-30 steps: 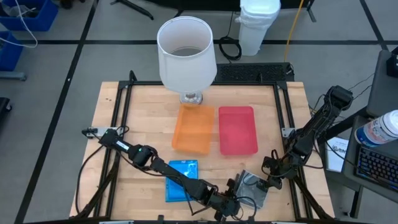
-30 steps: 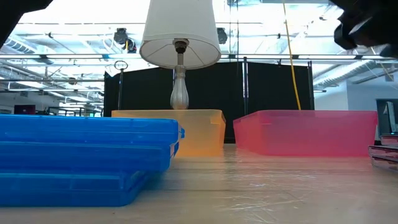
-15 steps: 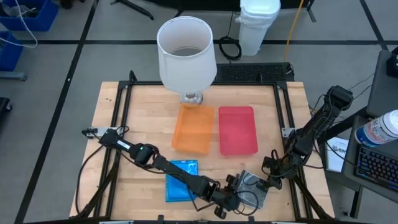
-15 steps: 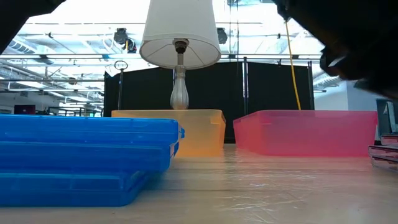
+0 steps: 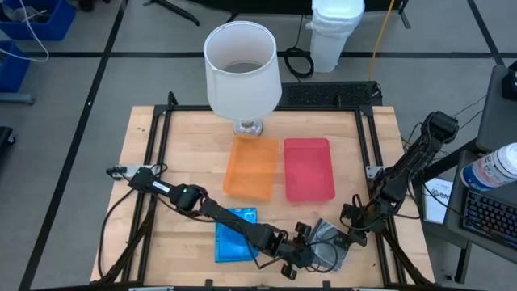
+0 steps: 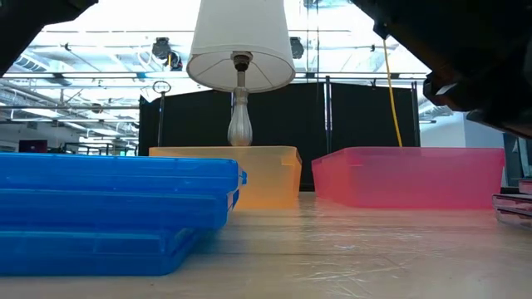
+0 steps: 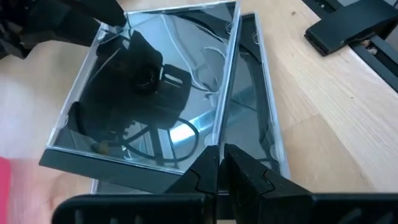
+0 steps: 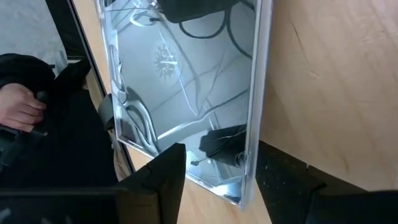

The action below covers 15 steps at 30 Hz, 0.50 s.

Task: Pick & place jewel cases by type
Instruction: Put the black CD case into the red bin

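Observation:
A small stack of clear jewel cases [image 5: 325, 236] lies at the table's near right; it also shows in the left wrist view [image 7: 149, 87] and the right wrist view [image 8: 186, 81]. A stack of blue jewel cases [image 5: 234, 236] lies flat to its left, close to the low camera [image 6: 108, 208]. My left gripper [image 7: 221, 163] is shut, reaching over the blue stack to the near edge of the top clear case. My right gripper [image 8: 224, 171] is open at the stack's right side, its fingers on either side of a case corner [image 8: 241, 186]. My left gripper's shut fingertips [image 7: 208, 163] stand low at the near edge of the top clear case [image 7: 186, 165], coming level from the table's left. I cannot tell whether they touch it. The case lies flat on the one below.
An orange tray [image 5: 252, 166] and a red tray [image 5: 308, 168] stand side by side at mid-table, with a white-shaded lamp [image 5: 242, 69] behind them. Black frame rails run along the table's edges. A person's hand [image 8: 18, 109] shows beyond the table.
My left gripper has gone a little toward the far edge, up to the clear cases. The top clear case has shifted to the right; my right gripper has kept still.

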Tool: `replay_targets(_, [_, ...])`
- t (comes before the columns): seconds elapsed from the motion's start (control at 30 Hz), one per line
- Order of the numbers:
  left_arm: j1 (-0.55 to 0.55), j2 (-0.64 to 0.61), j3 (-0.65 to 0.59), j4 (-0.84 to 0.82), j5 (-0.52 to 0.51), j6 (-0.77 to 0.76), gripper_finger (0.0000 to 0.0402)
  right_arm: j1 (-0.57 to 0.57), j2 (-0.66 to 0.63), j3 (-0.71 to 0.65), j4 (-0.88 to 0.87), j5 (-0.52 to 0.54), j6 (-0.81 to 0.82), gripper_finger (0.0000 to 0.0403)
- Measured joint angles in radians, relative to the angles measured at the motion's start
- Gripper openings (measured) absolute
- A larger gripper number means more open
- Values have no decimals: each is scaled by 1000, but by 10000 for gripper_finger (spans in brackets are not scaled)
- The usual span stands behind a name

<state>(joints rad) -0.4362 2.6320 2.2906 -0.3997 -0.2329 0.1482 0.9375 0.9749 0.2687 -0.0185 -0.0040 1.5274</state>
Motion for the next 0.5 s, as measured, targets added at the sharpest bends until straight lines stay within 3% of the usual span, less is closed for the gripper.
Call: replay_targets(0.5, [4, 0, 0, 12, -4, 4, 35, 0, 0, 0, 64, 0, -80, 124])
